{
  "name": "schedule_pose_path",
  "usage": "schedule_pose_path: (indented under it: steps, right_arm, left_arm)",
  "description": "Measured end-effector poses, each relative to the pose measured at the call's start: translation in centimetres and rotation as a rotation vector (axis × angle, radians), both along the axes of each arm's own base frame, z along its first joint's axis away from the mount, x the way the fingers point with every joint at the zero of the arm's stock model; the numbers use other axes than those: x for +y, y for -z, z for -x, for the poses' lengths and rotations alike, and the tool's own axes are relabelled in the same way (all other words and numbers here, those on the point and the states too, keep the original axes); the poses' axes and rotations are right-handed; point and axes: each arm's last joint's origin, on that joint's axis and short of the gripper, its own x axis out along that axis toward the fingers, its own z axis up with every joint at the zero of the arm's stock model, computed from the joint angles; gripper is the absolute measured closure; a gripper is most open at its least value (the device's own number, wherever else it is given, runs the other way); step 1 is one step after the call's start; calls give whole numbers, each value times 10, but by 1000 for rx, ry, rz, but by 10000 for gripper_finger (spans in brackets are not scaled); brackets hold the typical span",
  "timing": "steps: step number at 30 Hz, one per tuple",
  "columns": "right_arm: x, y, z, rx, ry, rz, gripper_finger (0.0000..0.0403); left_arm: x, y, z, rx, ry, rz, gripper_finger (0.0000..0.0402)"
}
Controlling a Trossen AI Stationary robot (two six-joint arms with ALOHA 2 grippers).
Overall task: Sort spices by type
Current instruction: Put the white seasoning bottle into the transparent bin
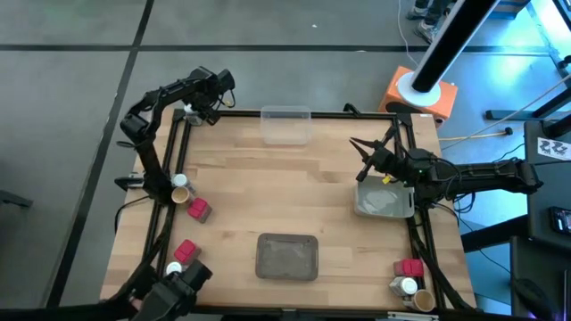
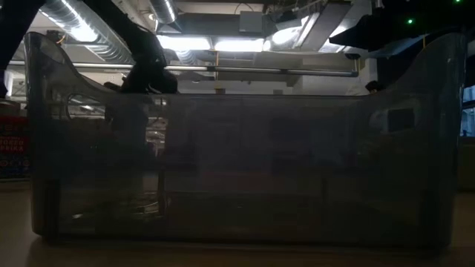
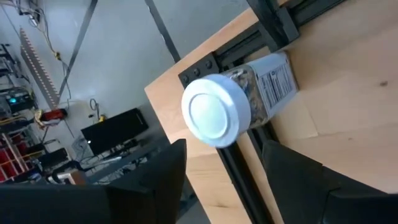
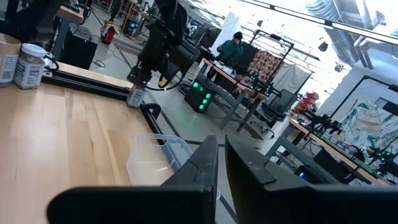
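Observation:
A white-capped jar [image 3: 233, 99] stands on the black rail at the table's far left corner [image 1: 188, 111]. My left gripper [image 3: 225, 149] slants down over it, open, with one finger on either side of the cap and a gap showing at each. More spices sit along the left edge: a tan-topped jar [image 1: 180, 187], two red packs [image 1: 198, 209] and two white-capped jars [image 1: 174, 267]. A red pack [image 1: 410, 267], a white-capped jar [image 1: 406, 285] and a tan jar [image 1: 422, 300] stand at the near right corner. My right gripper [image 4: 221, 155] is shut, level above the right grey tray [image 1: 385, 201].
A second grey tray [image 1: 287, 256] lies near the front middle and fills the low view. A clear plastic tray [image 1: 285, 125] stands at the far edge. Black frame rails run along the table's left and right sides. An orange box [image 1: 419, 94] sits beyond the far right corner.

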Motion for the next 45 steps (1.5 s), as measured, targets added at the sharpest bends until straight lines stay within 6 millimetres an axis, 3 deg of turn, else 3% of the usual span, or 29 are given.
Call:
schedule_pose_path:
  steps: [10,21,33,45]
  right_arm:
    - [0,0,0,3,0,-1,370]
    - [0,0,0,3,-2,-1,370]
    - [0,0,0,4,-3,2,370]
    - [0,0,0,5,-3,2,370]
  left_arm:
    - [13,12,1,-6,-2,-12,222]
    - [13,18,-1,-13,21,47,229]
    - [-3,17,-17,17,105,117,246]
    - [-31,15,-48,-12,194,140,247]
